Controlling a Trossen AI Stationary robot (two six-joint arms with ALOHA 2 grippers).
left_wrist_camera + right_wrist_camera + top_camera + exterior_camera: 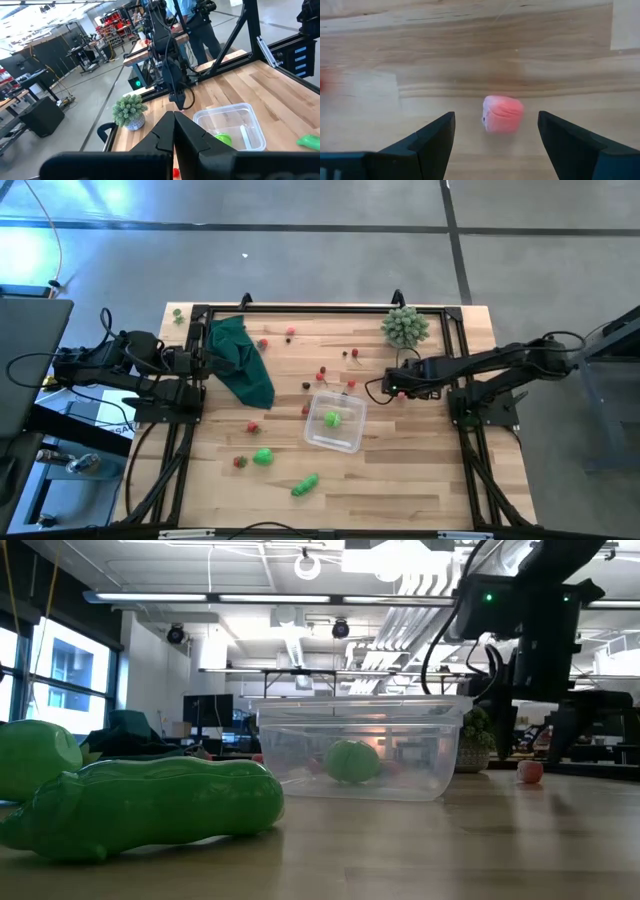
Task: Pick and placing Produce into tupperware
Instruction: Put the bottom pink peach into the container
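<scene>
The right gripper (pixel 495 137) hung open around a pink berry (pixel 503 114), untouched, near the tupperware (pixel 335 421) mid-table. Inside it lay 1 green piece (pixel 332 418). The left gripper (pixel 174 135) waited shut beside a green cloth (pixel 240 358) at the left edge.

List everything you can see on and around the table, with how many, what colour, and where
tupperware: one, clear, table centre, one green piece inside
green produce: two, front of the table, a round one and a long one
small red and pink produce: several, scattered over the table, one pink piece between the right gripper's fingers, untouched
cloth: one, dark green, left
spiky plant: one, pale green, far right
left gripper: shut, left edge
right gripper: open, beside the tupperware
</scene>
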